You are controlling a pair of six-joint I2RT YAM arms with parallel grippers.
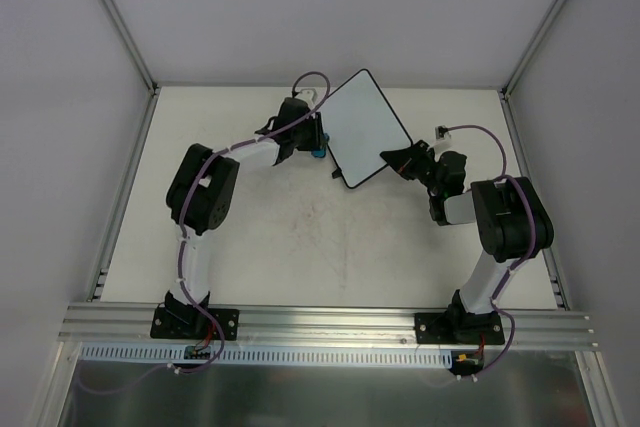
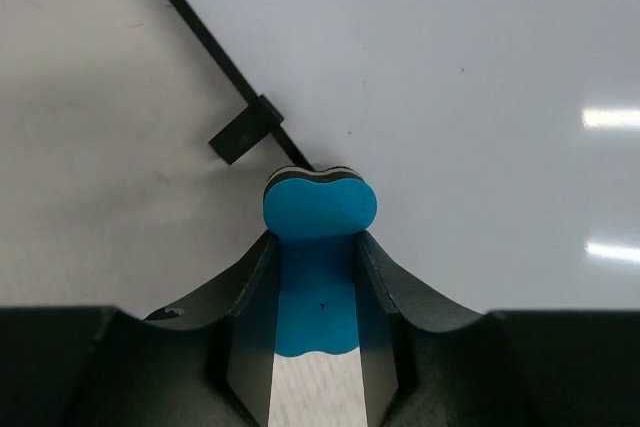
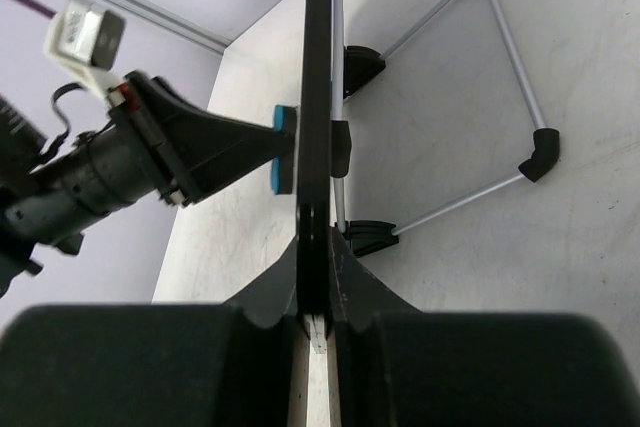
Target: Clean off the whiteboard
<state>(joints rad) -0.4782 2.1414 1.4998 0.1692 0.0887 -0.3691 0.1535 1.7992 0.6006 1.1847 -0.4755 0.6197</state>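
Observation:
The whiteboard (image 1: pixel 365 125) stands tilted above the back of the table, its white face showing no marks. My right gripper (image 1: pixel 393 159) is shut on its lower right edge; in the right wrist view the board (image 3: pixel 318 97) runs edge-on between the fingers (image 3: pixel 322 247). My left gripper (image 1: pixel 318 144) is shut on a blue bone-shaped eraser (image 2: pixel 320 209), whose tip sits at the board's black frame (image 2: pixel 200 32) just below a small black tab (image 2: pixel 240 134). From the right wrist the eraser (image 3: pixel 283 147) touches the board's left face.
A wire folding stand (image 3: pixel 520 82) hangs off the board's back side. The scuffed white table (image 1: pixel 300 237) lies below both arms, bounded by metal rails left (image 1: pixel 125 197) and right (image 1: pixel 530 197), with grey walls behind.

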